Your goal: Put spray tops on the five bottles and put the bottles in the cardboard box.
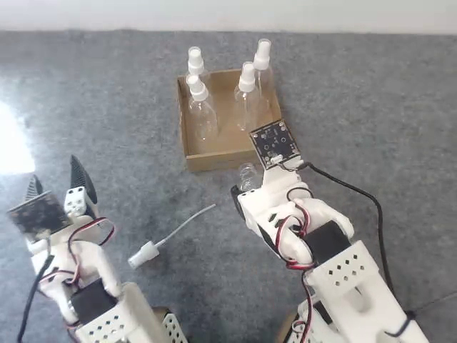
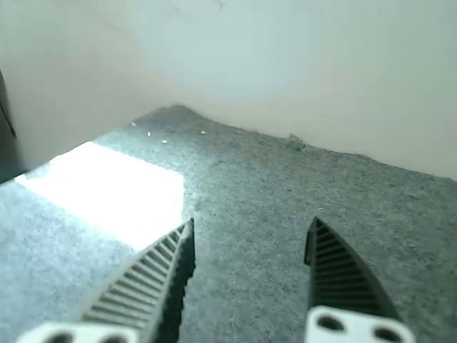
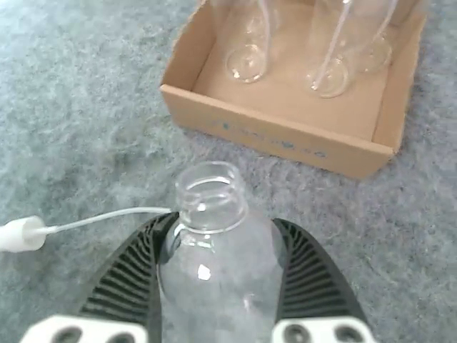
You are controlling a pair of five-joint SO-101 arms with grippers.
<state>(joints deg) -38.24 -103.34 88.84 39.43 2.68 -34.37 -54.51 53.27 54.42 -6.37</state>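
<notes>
Cardboard is where most of the work has ended up: the cardboard box holds four bottles, all upright and all already fitted with white spray tops. By my reading, that leaves one bottle to finish.

The fifth bottle is just outside the box's near wall. It is clear, its neck is open, and it has no top. The right gripper clamps it around the body just below the shoulder, a finger on each side. The last spray top lies on its side well short of the box, out from the same wall, with its thin dip tube trailing back toward the box.

The left gripper is well off to one side of the box, raised off the surface. Its jaws are spread wide with nothing between them.

What remains, as I judge it, is picking up the loose top, feeding its tube into the open neck, seating it, and setting the bottle in the box beside the others.

The surface is a grey carpet with a mottled, felt-like nap. A bright patch of light falls on it far to the left gripper's side of the box, and a plain pale wall rises beyond the carpet's edge.
</notes>
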